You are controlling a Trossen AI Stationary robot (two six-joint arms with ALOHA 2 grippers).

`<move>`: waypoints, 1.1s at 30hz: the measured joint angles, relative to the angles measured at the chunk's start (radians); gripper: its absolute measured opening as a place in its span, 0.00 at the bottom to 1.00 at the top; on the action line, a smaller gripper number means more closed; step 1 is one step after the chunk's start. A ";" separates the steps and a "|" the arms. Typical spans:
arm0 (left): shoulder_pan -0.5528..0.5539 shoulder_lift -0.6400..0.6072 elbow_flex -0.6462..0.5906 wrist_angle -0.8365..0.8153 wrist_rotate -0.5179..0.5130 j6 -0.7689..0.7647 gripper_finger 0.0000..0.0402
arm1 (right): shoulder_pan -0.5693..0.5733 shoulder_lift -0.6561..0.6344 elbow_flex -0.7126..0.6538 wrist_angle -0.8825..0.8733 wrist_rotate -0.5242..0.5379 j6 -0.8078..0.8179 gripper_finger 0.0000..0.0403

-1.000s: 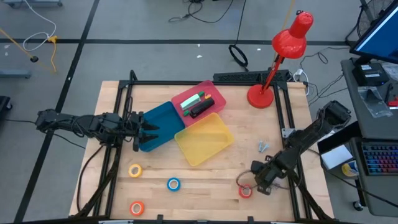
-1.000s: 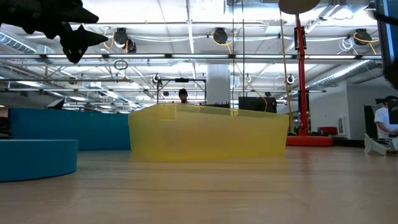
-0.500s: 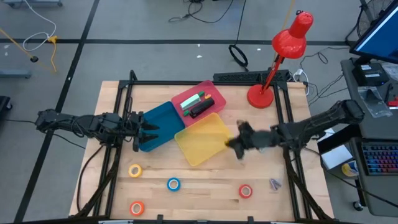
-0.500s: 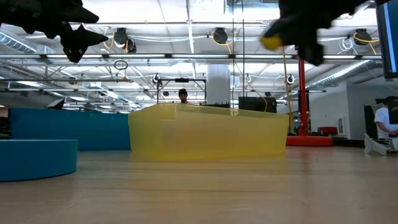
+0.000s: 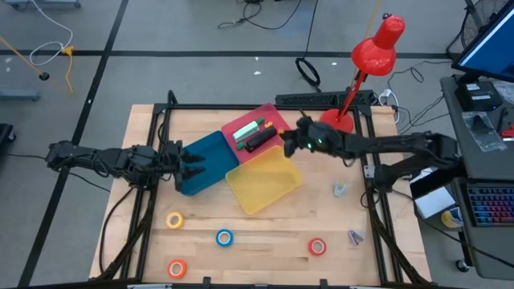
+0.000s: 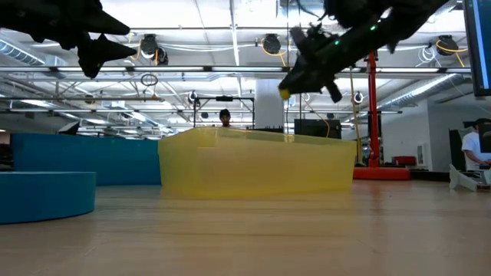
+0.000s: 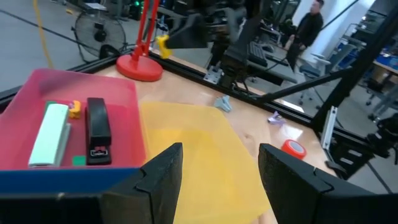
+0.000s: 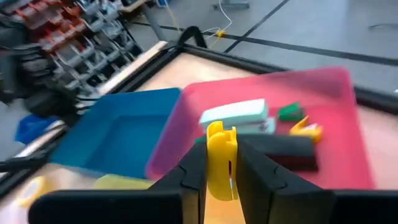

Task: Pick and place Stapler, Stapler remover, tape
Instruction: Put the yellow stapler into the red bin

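Observation:
My right gripper hangs above the pink bin's near right corner, shut on a small yellow stapler remover, which also shows in the low view. The pink bin holds a white-green stapler, a black stapler and small green and yellow removers. My left gripper is open and empty over the blue bin. Yellow, blue, orange and red tape rolls lie flat on the table's near part. My right gripper pinches the yellow stapler remover by its two sides between its two fingers. It is lifted clear above the pink bin, and its free end sticks out past the fingertips.
An empty yellow bin stands against the blue and pink bins. Two small grey removers lie on the table's right part. A red desk lamp stands at the far right. Black frame rails run along the table's left and right sides.
My right gripper has risen from beside the red tape roll at the near right and swung toward the far left, past the yellow bin's right side, to above the pink bin, carrying the yellow remover. The left arm has kept still.

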 joint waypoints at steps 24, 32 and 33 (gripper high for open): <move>0.017 0.000 0.000 0.004 -0.048 -0.019 0.52 | -0.271 0.522 0.509 -0.560 -0.186 -0.368 0.13; 0.017 0.000 0.000 -0.015 -0.048 -0.022 0.52 | -0.281 0.520 0.510 -0.580 -0.191 -0.379 0.13; 0.017 0.000 0.000 -0.015 -0.048 -0.023 0.52 | -0.281 0.520 0.510 -0.586 -0.191 -0.379 0.13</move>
